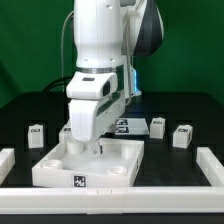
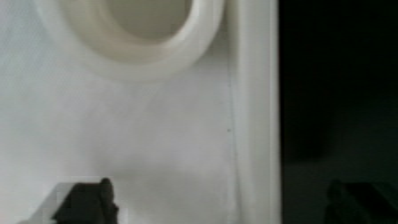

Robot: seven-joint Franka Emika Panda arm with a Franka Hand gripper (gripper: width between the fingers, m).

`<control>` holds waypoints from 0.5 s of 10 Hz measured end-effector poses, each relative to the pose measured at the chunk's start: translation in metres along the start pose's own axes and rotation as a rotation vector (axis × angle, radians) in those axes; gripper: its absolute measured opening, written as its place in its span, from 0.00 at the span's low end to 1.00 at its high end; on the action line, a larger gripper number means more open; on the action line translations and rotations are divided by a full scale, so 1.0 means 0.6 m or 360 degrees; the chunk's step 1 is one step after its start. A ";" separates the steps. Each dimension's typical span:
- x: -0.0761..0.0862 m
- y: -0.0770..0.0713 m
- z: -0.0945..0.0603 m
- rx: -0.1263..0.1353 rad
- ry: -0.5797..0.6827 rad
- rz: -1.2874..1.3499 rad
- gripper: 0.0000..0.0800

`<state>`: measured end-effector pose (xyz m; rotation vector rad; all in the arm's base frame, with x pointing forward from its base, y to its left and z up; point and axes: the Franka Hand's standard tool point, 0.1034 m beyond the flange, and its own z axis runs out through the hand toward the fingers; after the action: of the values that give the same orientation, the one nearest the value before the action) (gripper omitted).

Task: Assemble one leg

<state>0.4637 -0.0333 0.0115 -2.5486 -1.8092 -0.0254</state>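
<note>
My gripper (image 1: 90,150) hangs low over the large white square panel (image 1: 118,160), near its far edge on the exterior view's left. In the wrist view the gripper (image 2: 222,205) is open and holds nothing. One dark fingertip (image 2: 82,201) is over the panel (image 2: 125,130); the other is over the black table beyond the panel's edge. A round corner socket (image 2: 134,30) lies ahead of the fingers. Four small white legs with tags stand on the table: two on the exterior view's left (image 1: 37,134) and two on its right (image 1: 158,126) (image 1: 183,135).
The marker board (image 1: 130,125) lies behind the panel, partly hidden by the arm. White rails border the black table on the exterior view's left (image 1: 6,160), front (image 1: 120,197) and right (image 1: 211,166).
</note>
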 end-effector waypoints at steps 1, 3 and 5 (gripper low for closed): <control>0.000 0.000 0.000 0.0000 0.0000 0.0000 0.57; 0.000 0.000 0.000 0.0001 0.0000 0.0000 0.35; -0.001 0.000 0.000 0.0000 0.0000 0.0001 0.07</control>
<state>0.4636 -0.0337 0.0113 -2.5493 -1.8081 -0.0248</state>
